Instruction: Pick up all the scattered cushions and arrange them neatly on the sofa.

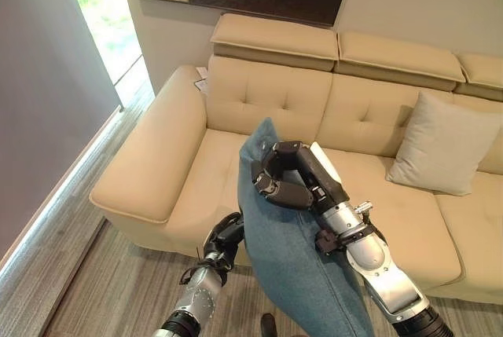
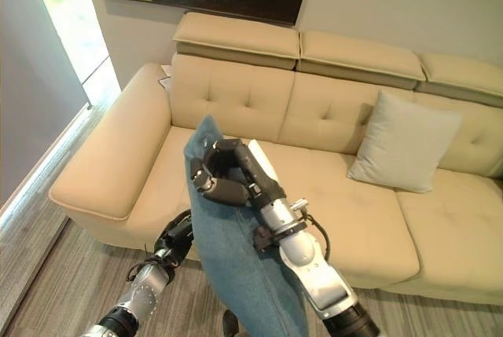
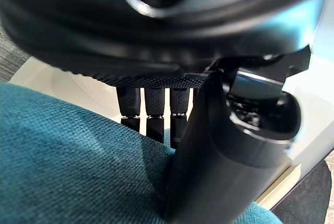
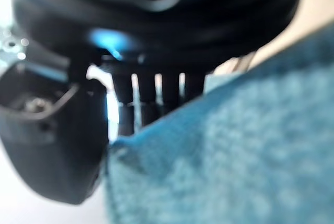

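Bare sofa (image 1: pixel 259 101) seat left of the grey cushion (image 1: pixel 444 144).

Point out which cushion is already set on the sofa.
The pale grey cushion, leaning against the backrest of the sofa toward its right side. The blue cushion is off the seat, held up between the right hand and left hand.

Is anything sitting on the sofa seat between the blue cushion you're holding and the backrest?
Nothing visible does. Both hands, right hand and left hand, hold the blue cushion over the sofa's front edge; the seat behind is bare. The pale grey cushion leans farther right.
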